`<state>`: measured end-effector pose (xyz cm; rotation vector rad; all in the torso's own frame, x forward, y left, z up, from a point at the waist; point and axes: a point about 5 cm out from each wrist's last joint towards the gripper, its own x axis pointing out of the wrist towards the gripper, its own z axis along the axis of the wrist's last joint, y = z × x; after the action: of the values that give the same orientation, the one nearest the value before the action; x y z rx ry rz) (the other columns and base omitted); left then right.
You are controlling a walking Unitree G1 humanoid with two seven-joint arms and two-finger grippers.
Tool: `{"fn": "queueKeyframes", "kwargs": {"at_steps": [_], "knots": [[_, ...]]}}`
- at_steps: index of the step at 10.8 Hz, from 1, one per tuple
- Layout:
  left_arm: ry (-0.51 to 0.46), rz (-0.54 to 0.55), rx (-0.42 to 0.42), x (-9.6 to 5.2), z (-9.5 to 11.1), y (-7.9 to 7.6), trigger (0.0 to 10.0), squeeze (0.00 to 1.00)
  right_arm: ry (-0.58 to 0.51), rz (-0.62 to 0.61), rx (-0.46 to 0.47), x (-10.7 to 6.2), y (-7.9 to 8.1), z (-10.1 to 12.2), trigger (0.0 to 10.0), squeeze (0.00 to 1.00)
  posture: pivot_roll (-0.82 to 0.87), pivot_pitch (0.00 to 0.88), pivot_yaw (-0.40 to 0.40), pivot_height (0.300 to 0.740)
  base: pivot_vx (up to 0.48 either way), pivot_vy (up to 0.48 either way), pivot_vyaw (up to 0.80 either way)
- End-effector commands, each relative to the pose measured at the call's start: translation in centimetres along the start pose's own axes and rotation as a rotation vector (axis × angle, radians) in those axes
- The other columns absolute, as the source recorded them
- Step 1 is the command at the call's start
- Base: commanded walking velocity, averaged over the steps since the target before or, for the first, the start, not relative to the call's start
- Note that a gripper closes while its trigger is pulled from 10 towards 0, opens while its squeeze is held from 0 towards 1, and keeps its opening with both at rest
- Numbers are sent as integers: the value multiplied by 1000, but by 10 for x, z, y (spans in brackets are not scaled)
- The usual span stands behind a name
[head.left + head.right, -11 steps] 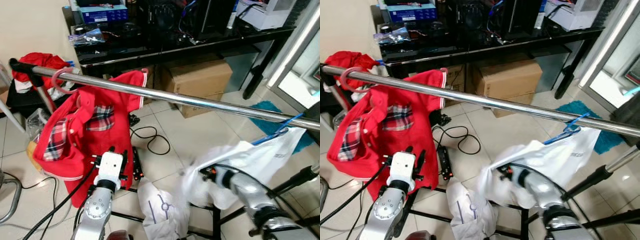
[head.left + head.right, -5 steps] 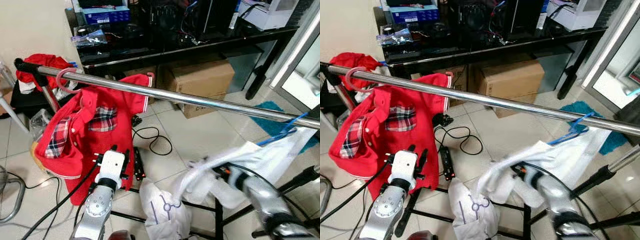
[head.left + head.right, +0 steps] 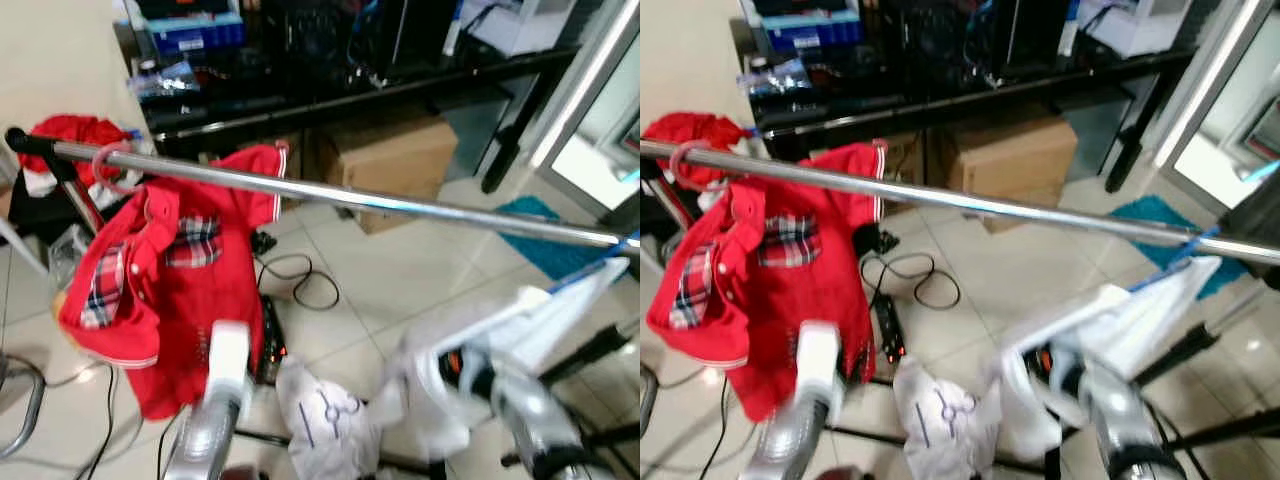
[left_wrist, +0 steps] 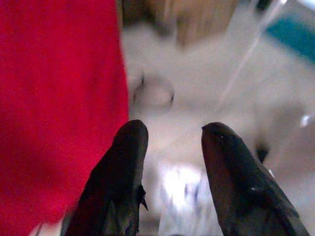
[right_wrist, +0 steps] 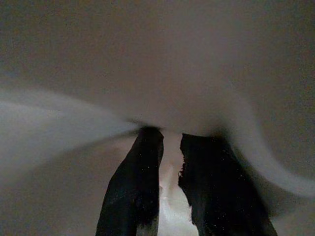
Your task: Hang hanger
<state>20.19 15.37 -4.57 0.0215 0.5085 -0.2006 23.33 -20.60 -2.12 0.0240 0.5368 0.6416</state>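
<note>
Blue hanger (image 3: 590, 272) carrying white shirt (image 3: 520, 330), just under the chrome rail's (image 3: 350, 196) right end, up and right of right pincer (image 5: 170, 147) nipping shirt fabric; left pincer (image 4: 170, 147) spread, moving.

Cardboard box (image 3: 395, 165) under black desk (image 3: 330, 95), seemingly.

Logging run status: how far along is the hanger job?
Done: red shirt hangs on the rail by its pink hanger. In hand: right gripper is buried in the white garment, whose blue hanger sits at the rail. Left: freeing that gripper. Left gripper moves, jaws open.
</note>
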Motion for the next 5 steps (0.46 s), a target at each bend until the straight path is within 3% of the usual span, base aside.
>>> {"fn": "queueKeyframes", "kwargs": {"at_steps": [1, 3, 5], "knots": [[5, -16, 17, 1, 0, -2, 10000, 0, 23, -18, 1, -4, -5, -1, 10000, 0, 44, 23, -30, 740, 0, 0, 0], [39, 61, -119, -4, -15, 12, 10000, 0, 168, 34, -1, -15, -1, -25, 10000, 0, 35, 17, -31, 740, 0, 0, 0], [104, 120, -194, -8, -29, 20, 10000, 0, 317, -128, -51, -27, -6, -49, 10000, 0, 47, 18, -45, 740, 0, 0, 0]]}}
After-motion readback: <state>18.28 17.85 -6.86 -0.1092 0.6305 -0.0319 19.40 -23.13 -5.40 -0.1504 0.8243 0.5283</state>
